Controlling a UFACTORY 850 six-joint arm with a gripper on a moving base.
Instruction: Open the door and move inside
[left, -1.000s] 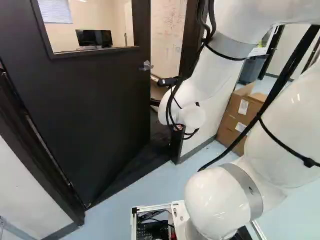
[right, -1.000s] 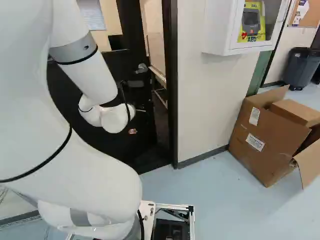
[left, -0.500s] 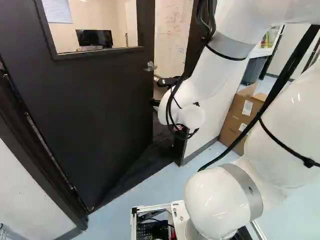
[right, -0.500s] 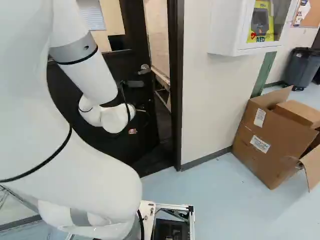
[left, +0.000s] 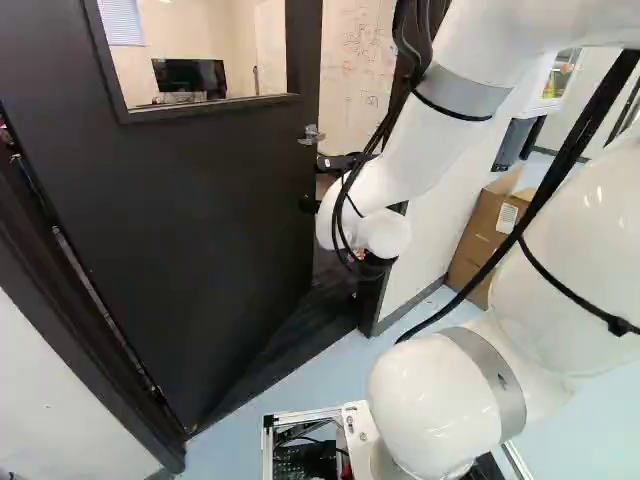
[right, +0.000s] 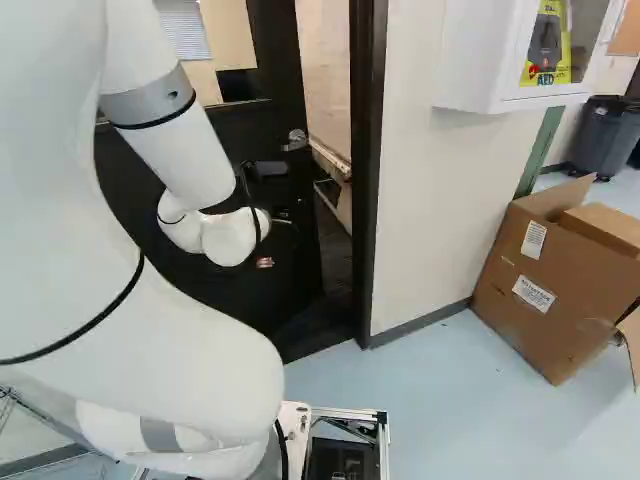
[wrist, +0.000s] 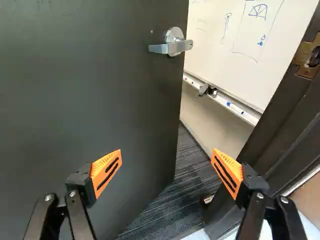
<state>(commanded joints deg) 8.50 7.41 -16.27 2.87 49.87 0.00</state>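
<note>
In the right base view my gripper is mostly hidden behind the white wrist, with a bit of pad showing before the dark door. The wrist view shows the gripper open, its orange pads wide apart with nothing between them. One finger overlaps the door, the other the door frame; contact cannot be told. The silver lever handle is ahead of the fingers on the door, near its free edge. That door stands ajar, a gap separating it from the frame.
Dark carpet lies in the doorway, with a whiteboard beyond. The right base view has a white wall cabinet right of the frame, an open cardboard box below it, and a grey bin farther back.
The base has moved: door, frame and box have shifted rightward in both base views, while the monitor seen through the door's window hardly shifts. The arm holds its pose against its lowest joint.
</note>
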